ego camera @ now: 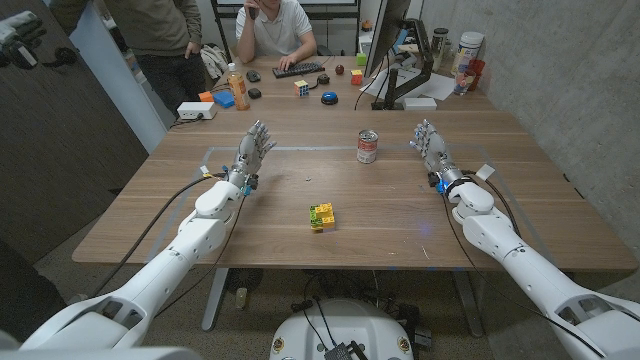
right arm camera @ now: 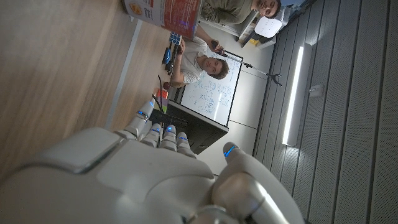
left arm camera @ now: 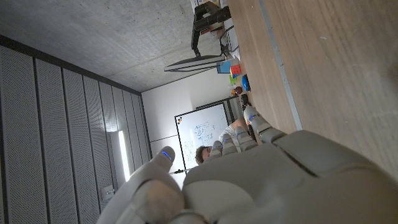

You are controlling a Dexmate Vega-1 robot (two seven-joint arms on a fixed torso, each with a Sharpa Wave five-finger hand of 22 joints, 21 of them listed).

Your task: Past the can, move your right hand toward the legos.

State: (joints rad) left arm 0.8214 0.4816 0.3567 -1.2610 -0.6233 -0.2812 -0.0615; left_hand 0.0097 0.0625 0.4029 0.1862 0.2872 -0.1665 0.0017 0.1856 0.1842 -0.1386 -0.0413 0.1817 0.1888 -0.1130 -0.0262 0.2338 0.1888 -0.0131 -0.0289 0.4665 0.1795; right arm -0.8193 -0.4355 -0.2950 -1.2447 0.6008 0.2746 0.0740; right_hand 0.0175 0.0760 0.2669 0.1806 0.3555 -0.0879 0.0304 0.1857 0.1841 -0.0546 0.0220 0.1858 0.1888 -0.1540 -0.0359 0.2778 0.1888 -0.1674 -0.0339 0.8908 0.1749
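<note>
Fingers apart on both, nothing held. My left hand (ego camera: 254,147) idles left of the can (ego camera: 367,146). Legos (ego camera: 321,216) lie nearer me than the can. My right hand (ego camera: 431,144) waits right of it.

Both arms come in from the bottom corners of the head view, white forearms stretched forward and angled slightly inward. Left hand (ego camera: 253,150) is raised at the end of its arm, fingers spread and pointing up and away from the body — holding nothing. Right hand (ego camera: 431,145) mirrors it: fingers apart, extended forward, nothing held. Black cables run along both wrists. Left wrist view shows the palm of the left hand (left arm camera: 249,180) with fingers reaching ahead; right wrist view shows the right hand (right arm camera: 143,180) likewise — blue lights on its fingertips.
</note>
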